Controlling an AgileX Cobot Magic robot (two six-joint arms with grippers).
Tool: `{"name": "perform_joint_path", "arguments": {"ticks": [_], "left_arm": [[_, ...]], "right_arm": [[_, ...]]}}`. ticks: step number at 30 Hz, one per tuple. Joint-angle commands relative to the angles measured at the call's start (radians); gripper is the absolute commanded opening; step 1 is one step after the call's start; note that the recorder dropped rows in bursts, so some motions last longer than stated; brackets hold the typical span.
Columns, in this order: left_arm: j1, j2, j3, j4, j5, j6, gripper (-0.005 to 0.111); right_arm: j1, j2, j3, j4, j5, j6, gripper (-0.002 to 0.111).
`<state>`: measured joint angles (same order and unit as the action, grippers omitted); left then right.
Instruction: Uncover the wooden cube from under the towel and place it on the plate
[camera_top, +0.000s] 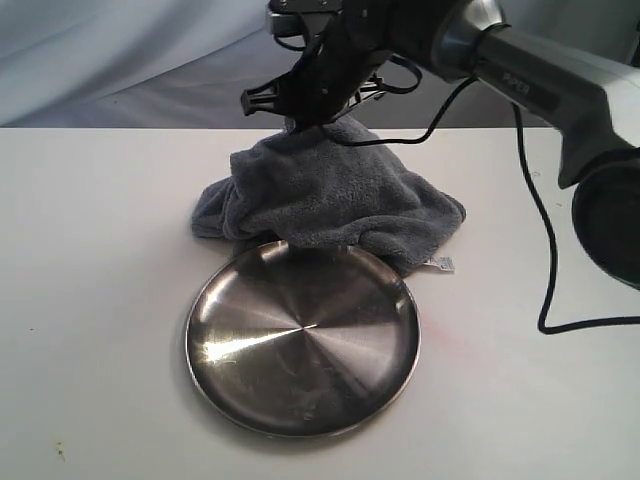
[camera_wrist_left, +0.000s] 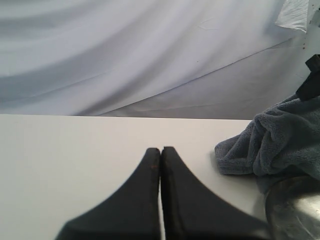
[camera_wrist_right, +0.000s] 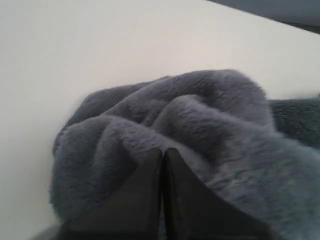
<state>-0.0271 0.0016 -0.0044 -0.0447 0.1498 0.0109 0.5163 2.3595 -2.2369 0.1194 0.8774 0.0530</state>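
The right gripper (camera_top: 318, 118) is closed on nothing above the towel (camera_top: 330, 190), heaped on the far side of the plate (camera_top: 300, 340). Soft and limp, it lies free of the gripper; the cube is hidden.

Dark grey towel (camera_top: 330, 195), white label (camera_top: 441, 265); shiny silver plate (camera_top: 300, 340), radial streaks; white table (camera_top: 90, 250).
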Motion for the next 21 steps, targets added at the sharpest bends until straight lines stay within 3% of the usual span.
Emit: {"name": "perform_joint_path", "arguments": {"ticks": [1,10,14,18,21], "left_arm": [[-0.001,-0.002,0.004,0.001,-0.004,-0.003,0.001],[-0.001,-0.002,0.004,0.001,-0.004,-0.003,0.001],[-0.001,-0.002,0.004,0.001,-0.004,-0.001,0.001],[-0.001,-0.002,0.004,0.001,-0.004,-0.001,0.001],[-0.001,-0.002,0.004,0.001,-0.004,-0.003,0.001]], "right_arm": [[0.058,-0.002,-0.005,0.005,0.088,-0.037,0.000],[0.175,-0.004,-0.005,-0.003,0.333,-0.101,0.000],[0.206,-0.008,0.012,-0.011,0.344,-0.105,0.000],[0.221,-0.061,0.174,-0.030,0.344,-0.105,0.000],[0.214,-0.171,0.422,-0.108,0.313,-0.105,0.000]]}}
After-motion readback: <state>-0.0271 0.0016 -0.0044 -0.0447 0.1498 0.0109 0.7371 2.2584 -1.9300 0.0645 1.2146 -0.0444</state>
